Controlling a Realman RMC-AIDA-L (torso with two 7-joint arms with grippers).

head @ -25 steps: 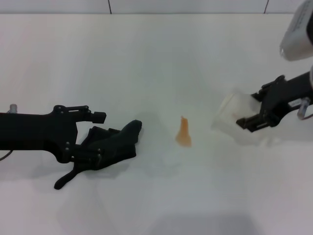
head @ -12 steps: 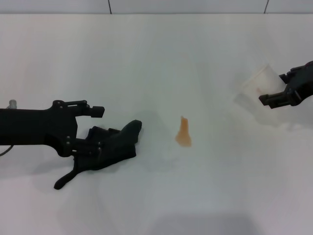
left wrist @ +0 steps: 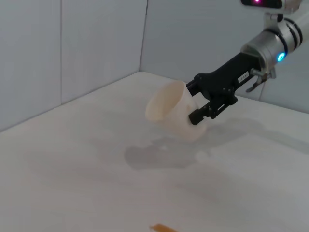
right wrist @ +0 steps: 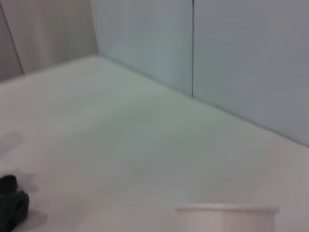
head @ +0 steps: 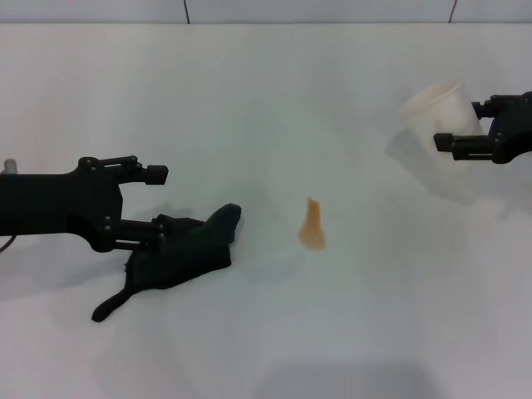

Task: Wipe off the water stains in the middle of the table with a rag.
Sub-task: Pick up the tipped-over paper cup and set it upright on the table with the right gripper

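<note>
The water stain (head: 312, 226), a small orange-peach patch, lies in the middle of the white table (head: 266, 91); a sliver of it shows in the left wrist view (left wrist: 161, 228). The dark rag (head: 187, 249) lies left of it with its thin tail toward the front, and it also shows in the right wrist view (right wrist: 12, 205). My left gripper (head: 154, 208) is open at the rag's left edge, its nearer finger above the cloth. My right gripper (head: 461, 125) is shut on a white paper cup (head: 434, 108) and holds it tilted above the table at the far right; both show in the left wrist view, gripper (left wrist: 203, 104) and cup (left wrist: 171, 108).
A pale wall (left wrist: 96, 43) runs along the table's far edge. The cup's rim (right wrist: 227, 215) shows in the right wrist view.
My right gripper has carried the cup up and away to the far right, away from the stain. My left gripper has moved only slightly, still at the rag; the rag and stain have not moved.
</note>
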